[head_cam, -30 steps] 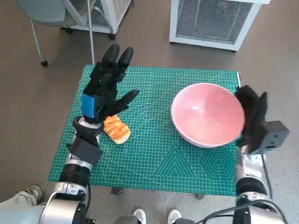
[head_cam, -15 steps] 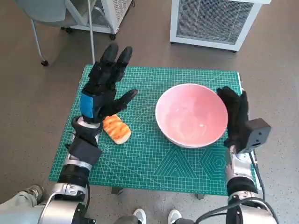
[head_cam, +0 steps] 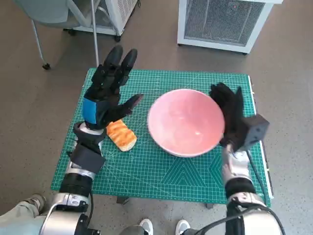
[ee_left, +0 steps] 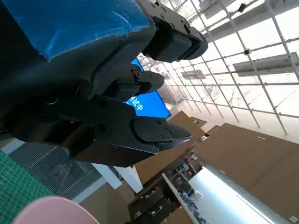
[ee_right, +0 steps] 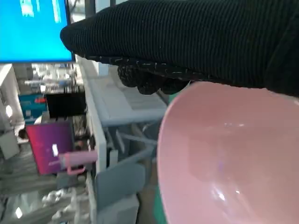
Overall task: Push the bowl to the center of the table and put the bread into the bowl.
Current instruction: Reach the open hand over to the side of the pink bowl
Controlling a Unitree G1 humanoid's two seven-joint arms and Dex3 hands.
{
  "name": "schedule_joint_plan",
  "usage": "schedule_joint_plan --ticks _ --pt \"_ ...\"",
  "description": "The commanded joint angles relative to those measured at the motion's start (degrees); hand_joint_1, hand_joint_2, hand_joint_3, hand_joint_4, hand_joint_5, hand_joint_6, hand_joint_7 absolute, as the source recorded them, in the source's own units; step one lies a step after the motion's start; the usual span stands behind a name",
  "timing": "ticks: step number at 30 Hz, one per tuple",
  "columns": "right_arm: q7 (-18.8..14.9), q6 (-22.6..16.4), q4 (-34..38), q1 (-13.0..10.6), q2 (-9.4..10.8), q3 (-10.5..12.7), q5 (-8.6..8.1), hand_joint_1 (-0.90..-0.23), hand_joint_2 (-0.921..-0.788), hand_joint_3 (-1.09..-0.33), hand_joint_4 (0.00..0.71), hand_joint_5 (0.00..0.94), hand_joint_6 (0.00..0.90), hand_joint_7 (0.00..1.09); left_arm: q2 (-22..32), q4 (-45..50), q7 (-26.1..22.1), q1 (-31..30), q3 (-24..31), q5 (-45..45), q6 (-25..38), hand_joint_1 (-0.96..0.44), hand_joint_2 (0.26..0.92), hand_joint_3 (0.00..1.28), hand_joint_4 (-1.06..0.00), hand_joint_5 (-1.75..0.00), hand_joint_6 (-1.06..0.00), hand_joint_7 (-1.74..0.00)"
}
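Glowing blue screen [ee_left: 141, 103] shows white characters, apparently Chinese.

One pink bowl [head_cam: 184, 122]; one bread [head_cam: 121, 135]; one green mat [head_cam: 146, 171]; two hands

Head camera looks steeply down; both close wrist cameras share the pink bowl [head_cam: 186, 122]

We get even, bright light in head view, soft shadows; slight wide-angle bend at edges. L wrist view: glare thru skylights [ee_left: 261, 56]. R wrist view: blurry bkgd.
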State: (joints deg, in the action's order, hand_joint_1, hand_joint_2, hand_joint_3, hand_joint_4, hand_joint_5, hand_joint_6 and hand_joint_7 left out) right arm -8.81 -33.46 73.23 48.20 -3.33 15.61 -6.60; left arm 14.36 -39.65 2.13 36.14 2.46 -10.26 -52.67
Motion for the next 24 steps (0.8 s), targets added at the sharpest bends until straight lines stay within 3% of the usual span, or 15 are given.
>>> schedule_joint_plan --ticks 1,14,18,24 --pt "0.53 2.47 1.58 0.91 1.29 0.18 0.12 -0.646 -0.921 -0.79 0.249 0.017 0.125 0.39 0.95 0.65 -0.28 -0.78 0.48 0.92 0.35 -0.16 0.921 0.27 -0.36 0.0 -0.37 -0.01" --pt "0.13 4.9 1.98 3.27 0.71 0.27 0.44 -0.646 -0.921 -0.796 0.239 0.006 0.134 0.39 1.64 1.92 -0.3 -1.83 0.79 1.08 0.52 -0.17 0.921 0.26 -0.36 0.0 -0.37 -0.01" --pt "0.14 3.5 1.32 3.18 -0.1 0.02 0.73 -0.648 -0.921 -0.798 0.231 0.001 0.133 0.39 1.82 2.55 -0.37 -2.25 1.0 1.27 0.66 -0.17 0.921 0.26 -0.36 0.0 -0.38 -0.01" --pt "2.03 -1.68 -0.73 2.8 -1.36 -1.53 2.37 -0.652 -0.921 -0.8 0.226 0.0 0.13 0.38 1.97 3.53 -0.24 -2.83 1.3 1.1 1.03 -0.17 0.921 0.26 -0.37 0.0 -0.39 -0.01"
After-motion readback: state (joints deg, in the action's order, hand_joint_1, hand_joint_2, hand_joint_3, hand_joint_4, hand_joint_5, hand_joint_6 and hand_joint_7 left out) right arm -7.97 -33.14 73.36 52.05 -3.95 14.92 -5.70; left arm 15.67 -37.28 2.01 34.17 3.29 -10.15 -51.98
